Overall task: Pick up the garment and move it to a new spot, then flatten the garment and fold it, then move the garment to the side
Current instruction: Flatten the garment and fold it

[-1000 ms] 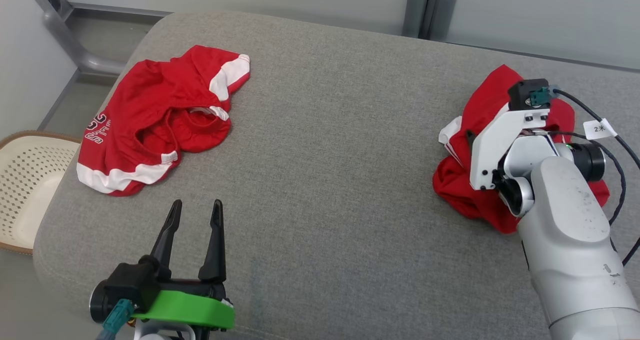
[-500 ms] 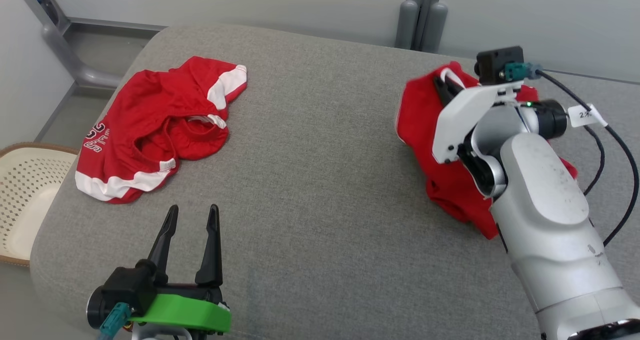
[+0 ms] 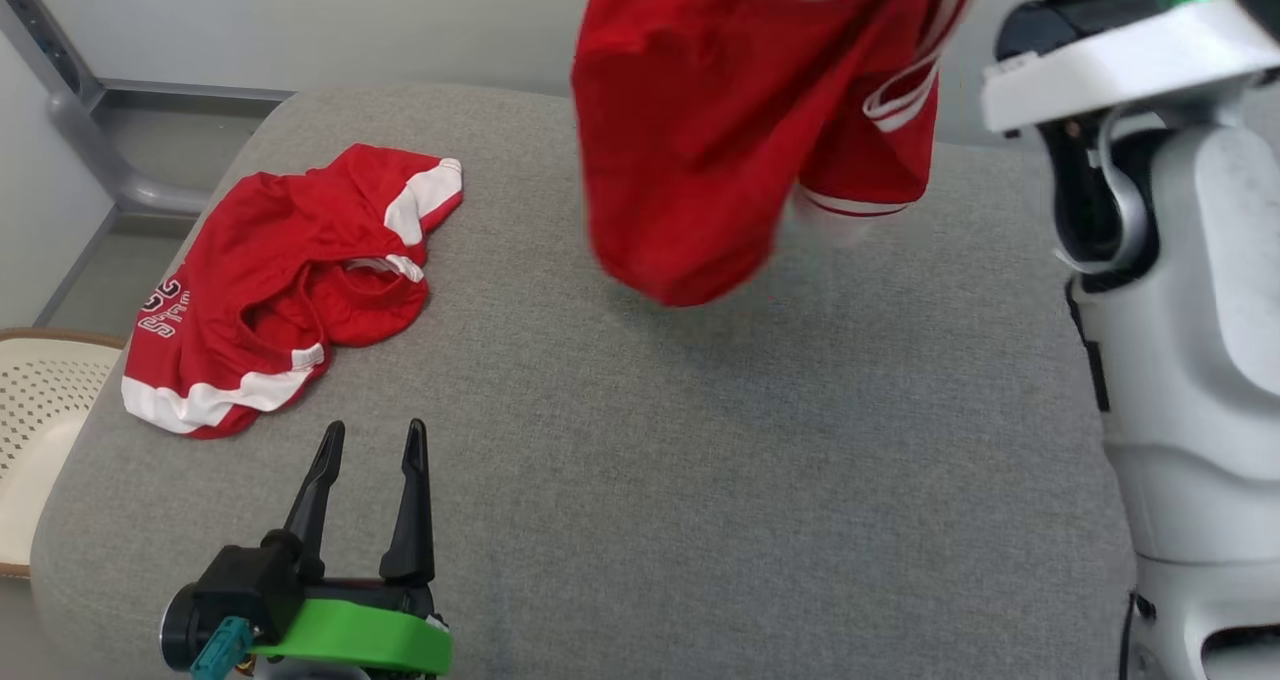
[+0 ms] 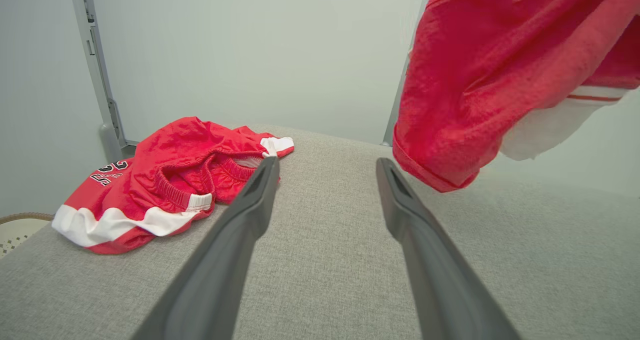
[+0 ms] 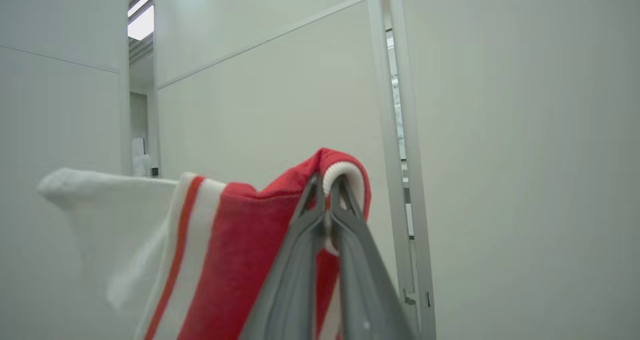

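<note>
At the far left of my head view I see the rim of a pale perforated basket [image 3: 40, 400] just off the edge of the grey padded surface [image 3: 700, 500]. On the surface's left side lies a second red garment [image 3: 270, 280], crumpled, with white bands and dark lettering along one edge; the left wrist view shows it too [image 4: 165, 185], with its elastic waistband rumpled open.

Nearer to me, at the lower left, the left gripper [image 3: 374, 427] hovers over the surface with its two dark fingers [image 4: 240, 230] spread wide apart and nothing between them. It is near the crumpled piece but not touching it.

Toward the middle and right, the garment [image 3: 690, 130] hangs in the air, red with white stripes at its hem, its top running out of frame. From the left wrist view its lowest fold [image 4: 480, 90] is clear of the surface, and a soft shadow lies on the padding beneath it.

At the far right stands the right arm [image 3: 1190, 290], raised high. Its own camera shows the right gripper [image 5: 327, 182] with fingers pressed together, pinching a white ribbed edge of the garment [image 5: 235, 250], and the cloth drapes down to the left of the fingers against pale wall panels [image 5: 500, 130].
</note>
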Robot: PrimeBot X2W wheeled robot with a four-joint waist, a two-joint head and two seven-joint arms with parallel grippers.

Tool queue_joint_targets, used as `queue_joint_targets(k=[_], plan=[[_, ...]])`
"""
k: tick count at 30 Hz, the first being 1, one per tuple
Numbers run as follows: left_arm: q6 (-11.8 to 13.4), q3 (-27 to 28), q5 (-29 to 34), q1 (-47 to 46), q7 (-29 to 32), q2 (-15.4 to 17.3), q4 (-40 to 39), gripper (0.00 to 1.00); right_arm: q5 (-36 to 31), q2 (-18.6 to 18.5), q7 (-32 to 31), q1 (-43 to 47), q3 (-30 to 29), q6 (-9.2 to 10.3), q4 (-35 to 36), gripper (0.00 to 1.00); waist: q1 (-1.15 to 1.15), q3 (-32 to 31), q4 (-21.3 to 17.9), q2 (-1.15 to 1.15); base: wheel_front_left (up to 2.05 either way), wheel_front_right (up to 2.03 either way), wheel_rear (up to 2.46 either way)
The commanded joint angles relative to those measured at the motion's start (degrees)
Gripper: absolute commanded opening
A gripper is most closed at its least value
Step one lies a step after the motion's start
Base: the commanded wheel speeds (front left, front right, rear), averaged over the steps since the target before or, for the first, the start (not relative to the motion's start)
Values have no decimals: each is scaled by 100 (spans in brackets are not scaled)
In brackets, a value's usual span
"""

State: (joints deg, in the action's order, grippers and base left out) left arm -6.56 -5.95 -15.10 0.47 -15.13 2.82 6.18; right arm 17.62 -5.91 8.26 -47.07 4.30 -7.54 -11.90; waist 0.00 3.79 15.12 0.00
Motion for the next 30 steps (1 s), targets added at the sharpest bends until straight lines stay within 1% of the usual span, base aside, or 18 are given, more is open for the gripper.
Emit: queue_joint_targets(k=[1, 3, 6, 10, 12, 17, 20, 21, 22, 26, 30], plan=[[-13, 19, 2, 62, -4, 12, -12, 100, -93, -76, -110, 283, -181, 10, -40, 0, 0, 13, -77, 0, 0, 0, 0], [-15, 21, -9, 57, -3, 12, -23, 100, -276, -205, -294, 616, -517, 9, -135, 0, 0, 65, -136, 0, 0, 0, 0], [-17, 15, -39, -1, -3, 13, -40, 100, -529, -378, -656, 1276, -856, 8, -409, 0, 0, 157, -203, 0, 0, 0, 0], [-18, 38, -30, -96, -4, 13, -56, 100, -772, -609, -1063, 1980, -1061, 9, -847, 0, 0, 295, -327, 0, 0, 0, 0], [-28, 46, -1, -146, -4, 11, -49, 100, -987, -720, -1161, 2227, -1139, 9, -1048, 0, 0, 345, -393, 0, 0, 0, 0], [-42, 50, 55, -219, -3, 13, -14, 100, -1404, -829, -1178, 2508, -1298, 10, -1390, 0, 0, 409, -552, 0, 0, 0, 0], [-49, 24, 60, -261, -4, 12, -8, 100, -1772, -899, -1298, 2624, -1608, 11, -1577, 0, 0, 426, -619, 0, 0, 0, 0], [-51, 17, 66, -266, -4, 13, -5, 100, -1921, -880, -1357, 2653, -1717, 11, -1627, 80, 0, 427, -639, 0, 0, 0, 0], [-48, 14, 67, -269, -4, 12, -5, 100, -2045, -847, -1391, 2687, -1821, 10, -1642, 100, 0, 425, -654, 0, 0, 0, 0], [-56, 26, 63, -252, -4, 14, -2, 100, -2417, -774, -1310, 2837, -2312, 11, -1530, 100, 0, 410, -697, 0, 0, 0, 0], [-64, 67, 77, -221, -4, 14, -12, 100, -2490, -538, -1066, 3022, -2587, 10, -1224, 100, 0, 391, -741, 0, 0, 0, 0]])
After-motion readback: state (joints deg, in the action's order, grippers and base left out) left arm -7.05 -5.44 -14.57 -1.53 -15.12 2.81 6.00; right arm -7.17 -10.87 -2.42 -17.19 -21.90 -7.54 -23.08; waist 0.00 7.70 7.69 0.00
